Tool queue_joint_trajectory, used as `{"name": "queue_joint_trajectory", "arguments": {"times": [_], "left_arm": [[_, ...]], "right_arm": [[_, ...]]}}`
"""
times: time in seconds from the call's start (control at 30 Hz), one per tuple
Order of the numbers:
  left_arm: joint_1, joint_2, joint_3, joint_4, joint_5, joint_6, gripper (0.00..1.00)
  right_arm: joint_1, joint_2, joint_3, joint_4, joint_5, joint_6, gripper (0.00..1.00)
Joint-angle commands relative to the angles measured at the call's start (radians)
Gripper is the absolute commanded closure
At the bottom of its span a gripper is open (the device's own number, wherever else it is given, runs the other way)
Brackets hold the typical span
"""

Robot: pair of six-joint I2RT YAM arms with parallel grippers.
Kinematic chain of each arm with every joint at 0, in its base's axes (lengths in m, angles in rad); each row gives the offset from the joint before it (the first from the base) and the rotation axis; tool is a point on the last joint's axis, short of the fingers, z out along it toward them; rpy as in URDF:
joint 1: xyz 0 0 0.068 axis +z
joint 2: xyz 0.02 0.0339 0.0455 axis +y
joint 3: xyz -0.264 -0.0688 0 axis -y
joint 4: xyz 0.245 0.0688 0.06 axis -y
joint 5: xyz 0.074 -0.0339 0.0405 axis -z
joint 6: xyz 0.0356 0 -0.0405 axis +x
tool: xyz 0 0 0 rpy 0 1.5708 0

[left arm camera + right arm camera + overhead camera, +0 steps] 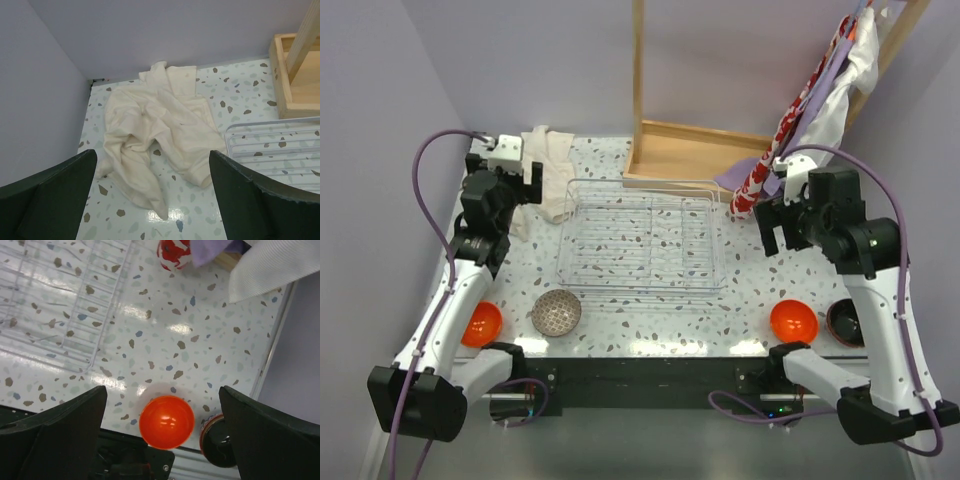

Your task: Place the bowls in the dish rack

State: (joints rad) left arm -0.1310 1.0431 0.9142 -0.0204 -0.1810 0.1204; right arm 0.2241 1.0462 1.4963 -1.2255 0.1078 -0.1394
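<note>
Dish rack (642, 235) sits mid-table (740, 300). All else is placed from it.

- Left arm (470, 260): runs up the rack's left side, gripper held nearly level over a crumpled cream cloth (150, 135) at the rack's far-left corner. Left fingers (55, 195) spread wide, holding nothing.
- Right arm (880, 290): elbow high, right of the rack, wrist tipped down toward the table off the middle of its right side. Right fingers (270, 435) spread wide, holding nothing.
- Bowls, all on the table outside the rack, along its near side: orange bowl (481, 323) well off the near-left corner; grey-speckled bowl (556, 312) near that corner; second orange bowl (166, 421) off the near-right corner; dark bowl (847, 322) just beyond it.
</note>
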Motion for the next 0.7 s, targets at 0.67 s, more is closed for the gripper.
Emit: {"name": "queue_joint_trajectory", "arguments": {"times": [0.67], "left_arm": [[0.319, 0.100, 0.239, -0.361, -0.102, 0.029, 0.01]], "right_arm": [[0.619, 0.676, 0.505, 0.215, 0.122, 0.328, 0.16]]}}
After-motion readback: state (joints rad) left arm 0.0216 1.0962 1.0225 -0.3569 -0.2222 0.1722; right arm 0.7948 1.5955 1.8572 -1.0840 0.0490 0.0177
